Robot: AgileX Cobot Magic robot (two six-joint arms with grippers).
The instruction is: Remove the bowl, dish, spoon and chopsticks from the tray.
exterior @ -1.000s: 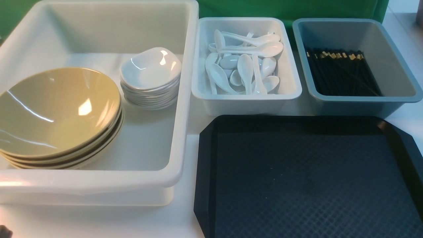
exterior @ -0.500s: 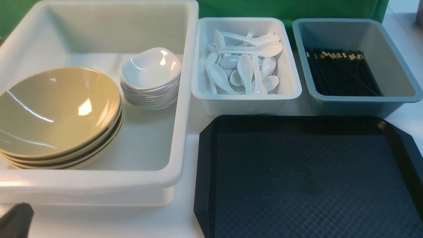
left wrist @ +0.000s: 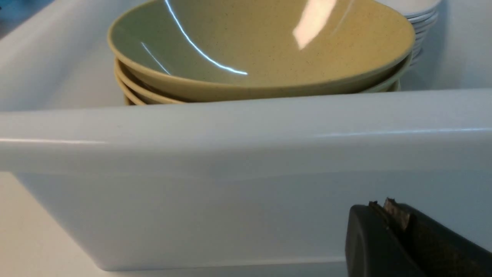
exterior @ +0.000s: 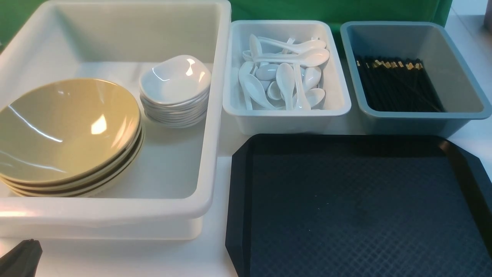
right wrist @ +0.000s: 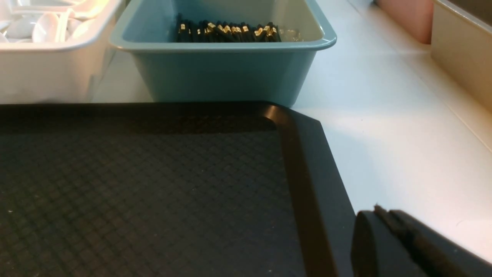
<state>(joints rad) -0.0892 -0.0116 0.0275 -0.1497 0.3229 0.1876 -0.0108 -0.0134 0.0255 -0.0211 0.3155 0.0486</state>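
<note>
- Nothing sits on black diamond-textured plastic tray (exterior: 357, 207); olive-tan bowl (exterior: 65, 127), white dish (exterior: 175, 79), spoon (exterior: 286, 79), chopsticks (exterior: 396, 82) binned.
- Left end effector (exterior: 21, 258), pads together, has just come down into view; right end effector (right wrist: 388, 238) also together.
- Task looks finished.

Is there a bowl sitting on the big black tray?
No, the black diamond-textured tray is bare; the olive-tan bowls sit stacked in the big white bin.

A canteen-style dish-sorting station: white bins (exterior: 215, 115) of stacked crockery, sorted cutlery, green backdrop (exterior: 330, 9).
</note>
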